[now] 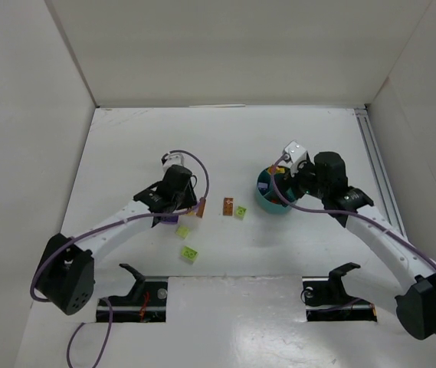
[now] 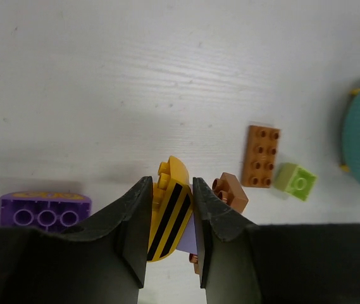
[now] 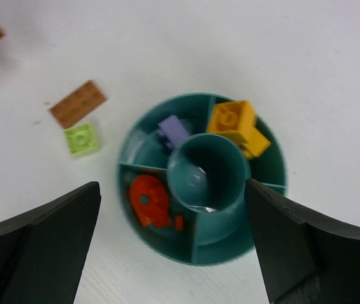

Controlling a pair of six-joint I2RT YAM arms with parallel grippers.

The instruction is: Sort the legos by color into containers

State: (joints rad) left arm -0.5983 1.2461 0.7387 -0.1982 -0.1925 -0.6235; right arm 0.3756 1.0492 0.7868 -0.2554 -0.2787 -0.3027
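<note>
Heads up: your left gripper (image 2: 170, 185) is clenched on the yellow piece (image 2: 167, 221), the rounded one with black stripes. It's up off the table (image 2: 167, 63), well left of the bowl (image 3: 224, 246), so it isn't sorted yet.

Stuff I'd worry about from here:

- The piece is curved and you've only got it by the fingertips. Move fast and it could twist or squirt out.
- There's a lilac bit (image 2: 189, 235) tucked right against it between the jaws. I can't tell if it's pinched too. If it is, it rides along into the wrong compartment.
- The brown brick (image 2: 230, 192) sits just beside your right-hand finger. It's joined to the yellow piece and moves along with it.
- Your right gripper (image 3: 172, 185) hangs over the bowl with its jaws spread wide and nothing in them. Bring the left arm over without clearing it and the two could bump.
- The yellow compartment already has bricks (image 3: 233, 120) piled near the rim, so a high drop could bounce out or hop next door to the purple one (image 3: 173, 130).
</note>
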